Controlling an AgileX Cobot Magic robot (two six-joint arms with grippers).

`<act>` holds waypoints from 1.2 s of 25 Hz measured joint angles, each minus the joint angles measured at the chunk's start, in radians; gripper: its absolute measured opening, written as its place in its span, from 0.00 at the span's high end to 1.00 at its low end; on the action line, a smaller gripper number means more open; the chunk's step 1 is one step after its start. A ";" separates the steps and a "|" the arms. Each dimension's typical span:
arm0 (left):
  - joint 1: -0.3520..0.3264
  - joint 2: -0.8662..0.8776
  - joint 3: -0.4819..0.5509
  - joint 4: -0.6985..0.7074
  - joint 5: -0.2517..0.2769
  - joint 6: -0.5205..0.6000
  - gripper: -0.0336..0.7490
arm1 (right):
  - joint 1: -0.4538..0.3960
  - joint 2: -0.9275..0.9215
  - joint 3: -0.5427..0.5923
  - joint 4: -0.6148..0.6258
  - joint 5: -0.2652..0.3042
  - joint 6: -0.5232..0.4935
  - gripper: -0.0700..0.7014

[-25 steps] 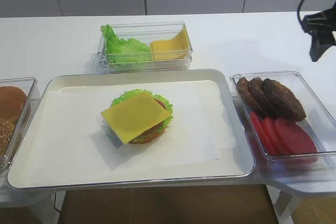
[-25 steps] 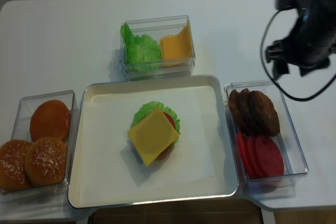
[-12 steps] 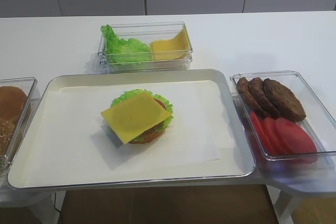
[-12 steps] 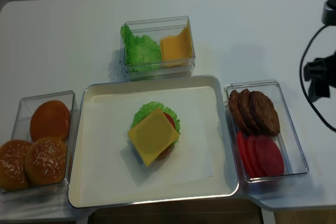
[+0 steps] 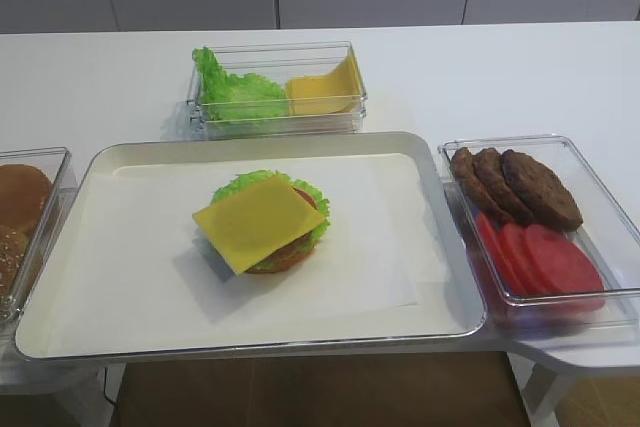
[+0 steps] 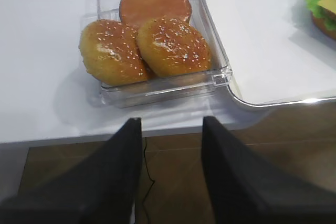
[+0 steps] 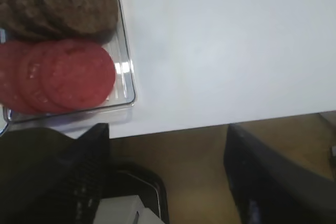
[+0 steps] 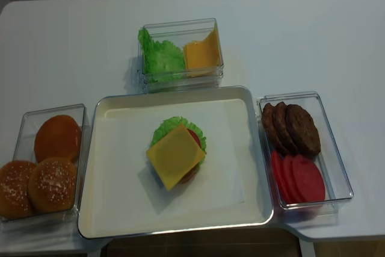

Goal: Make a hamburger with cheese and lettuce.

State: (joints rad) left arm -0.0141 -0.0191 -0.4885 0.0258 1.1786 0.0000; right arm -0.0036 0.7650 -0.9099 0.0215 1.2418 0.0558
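- The burger (image 5: 268, 225) sits in the middle of the tray (image 5: 440, 247), on the paper liner (image 5: 370, 247). Bun base at the bottom, lettuce frill poking out round the top edge, a bit of red tomato showing on the right.
- The cheese (image 5: 258, 221) lies flat on top of the stack, turned cornerwise, and overhangs it on the near-left side. Same thing from the overhead view: cheese (image 8: 175, 156) covers most of the burger (image 8: 178, 148).
- Neither arm shows up in the two high views.
- Left gripper (image 6: 170, 174): only seen from its own wrist cam, two dark fingers (image 6: 118, 177) spread apart with nothing between them, hanging off the table's near edge. Just ahead of it is the bun box (image 6: 157, 85) with three buns (image 6: 173, 45). The tray is ahead and to its right, with the burger right at the far-right corner of that view.
- Right gripper (image 7: 165, 177): also wide apart and holding nothing, fingers (image 7: 79, 166) blurry and dark, past the table (image 7: 226, 51) edge over the floor. Ahead and to its left is the box (image 7: 126, 85) with tomato slices (image 7: 63, 74) and patties (image 7: 68, 3).
- Behind the tray there's another clear box (image 5: 277, 87) with spare lettuce (image 5: 232, 92) on the left and cheese slices (image 5: 325, 92) on the right.
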 joint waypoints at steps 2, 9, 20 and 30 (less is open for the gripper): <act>0.000 0.000 0.000 0.000 0.000 0.000 0.59 | 0.000 -0.098 0.013 0.000 0.014 0.000 0.25; 0.000 0.000 0.000 0.000 0.000 0.000 0.59 | -0.002 -0.374 0.019 0.000 0.030 0.000 0.25; 0.000 0.000 0.000 0.000 0.000 0.000 0.59 | -0.002 -0.628 0.019 0.074 0.040 0.000 0.25; 0.000 0.000 0.000 0.000 0.000 0.000 0.59 | -0.002 -0.790 0.029 0.076 0.047 -0.004 0.25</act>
State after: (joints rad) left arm -0.0141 -0.0191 -0.4885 0.0258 1.1786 0.0000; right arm -0.0052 -0.0251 -0.8814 0.0972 1.2887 0.0520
